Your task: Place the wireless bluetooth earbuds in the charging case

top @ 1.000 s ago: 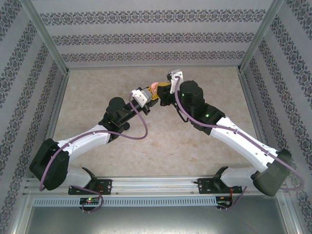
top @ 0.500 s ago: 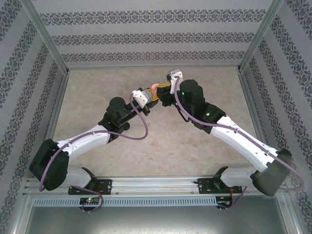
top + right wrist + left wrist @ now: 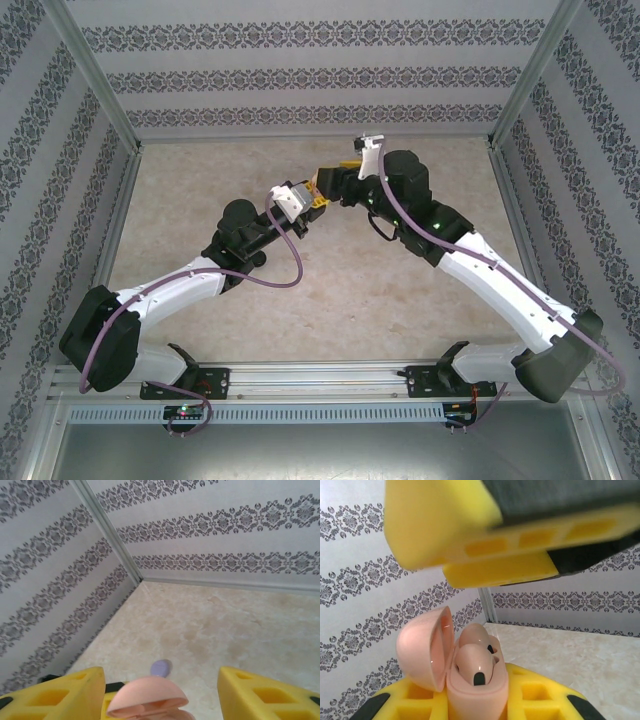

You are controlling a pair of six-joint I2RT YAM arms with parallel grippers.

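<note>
My left gripper point(image 3: 476, 702) is shut on the body of a pale pink charging case point(image 3: 485, 692), held upright above the table with its lid point(image 3: 422, 647) swung open to the left. Two pale pink earbuds sit side by side in the case, one in front point(image 3: 475, 662) and one behind point(image 3: 477, 634). My right gripper point(image 3: 160, 692) is open just above the case, its yellow fingers point(image 3: 65, 692) well apart on either side of the lid point(image 3: 147, 697), touching nothing. From above, both grippers meet mid-table, left point(image 3: 306, 196) and right point(image 3: 334, 182).
A small light purple rounded object point(image 3: 161, 668) lies on the beige table point(image 3: 225, 630) beyond the case. Patterned walls close in the back and both sides, with a metal post point(image 3: 107, 537) in the far left corner.
My right gripper has opened just above the case. The left gripper and the case have stayed put.
</note>
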